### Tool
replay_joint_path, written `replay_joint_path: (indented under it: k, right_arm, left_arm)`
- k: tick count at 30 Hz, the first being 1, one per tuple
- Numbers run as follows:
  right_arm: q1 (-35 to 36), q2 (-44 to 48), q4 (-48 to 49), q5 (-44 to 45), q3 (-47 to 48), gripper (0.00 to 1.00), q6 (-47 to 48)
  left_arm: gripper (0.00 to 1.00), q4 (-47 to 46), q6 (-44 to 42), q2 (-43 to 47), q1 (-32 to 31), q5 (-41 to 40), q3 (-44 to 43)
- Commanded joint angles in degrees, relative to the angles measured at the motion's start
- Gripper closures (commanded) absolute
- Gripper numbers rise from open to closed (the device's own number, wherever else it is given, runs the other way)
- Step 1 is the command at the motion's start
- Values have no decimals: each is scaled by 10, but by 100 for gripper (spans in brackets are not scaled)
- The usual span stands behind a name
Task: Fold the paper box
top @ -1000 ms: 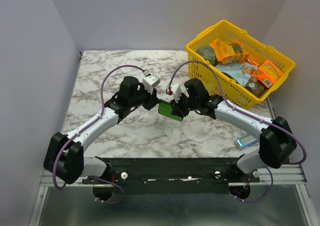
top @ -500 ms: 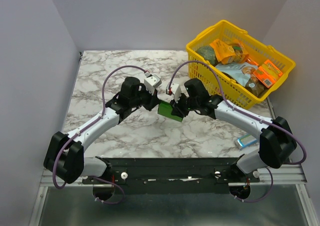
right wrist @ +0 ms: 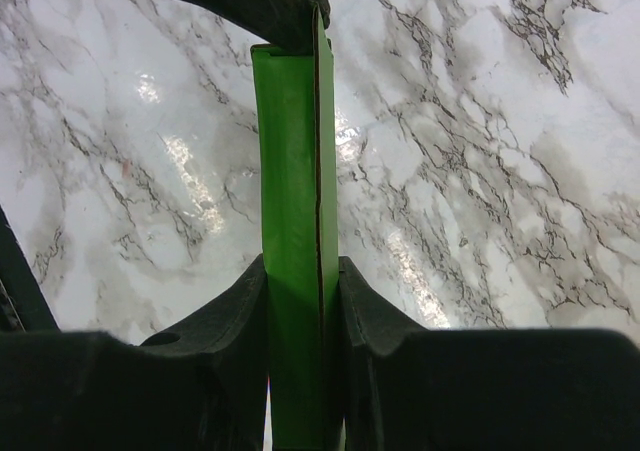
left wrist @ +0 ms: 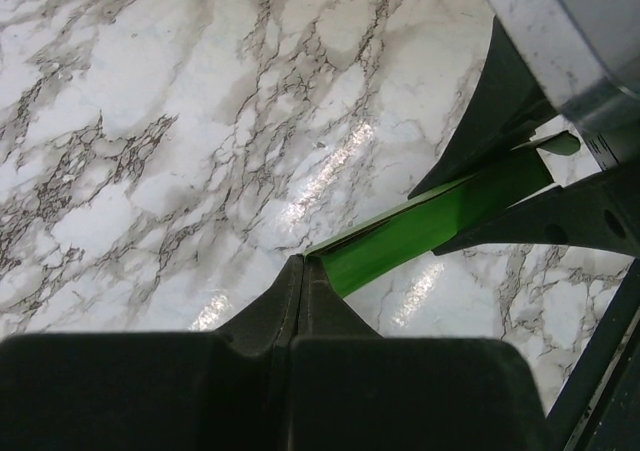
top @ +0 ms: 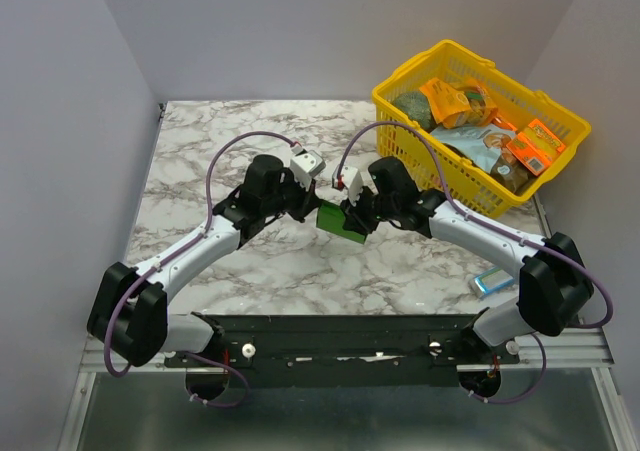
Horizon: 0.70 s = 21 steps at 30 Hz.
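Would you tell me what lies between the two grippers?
Only the paper box, pinched at each end by the left gripper and right gripper, as the top external view shows.

Matt card paper box, glossy marble table

Robot lab cell, plain grey walls, marble-look table, alu mounting rail

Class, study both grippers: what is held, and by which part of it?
The paper box, opened out: the right gripper clamps one end, the left gripper pinches the opposite end.
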State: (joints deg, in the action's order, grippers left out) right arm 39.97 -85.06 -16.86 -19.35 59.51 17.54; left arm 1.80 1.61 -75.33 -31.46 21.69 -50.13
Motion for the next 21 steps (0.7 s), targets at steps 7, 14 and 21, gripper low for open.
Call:
replay_joint_path:
  k: [7, 14, 21]
  right_arm:
    - [13, -2, 7, 54, 0, 79, -22]
    - [13, -6, 8, 81, 0, 79, -24]
    - [13, 2, 7, 71, -4, 80, -22]
  left_arm:
    - [100, -15, 105, -20, -31, -41, -5]
    - [93, 3, 84, -17, -31, -26, -10]
    - [63, 47, 24, -13, -31, -32, -30]
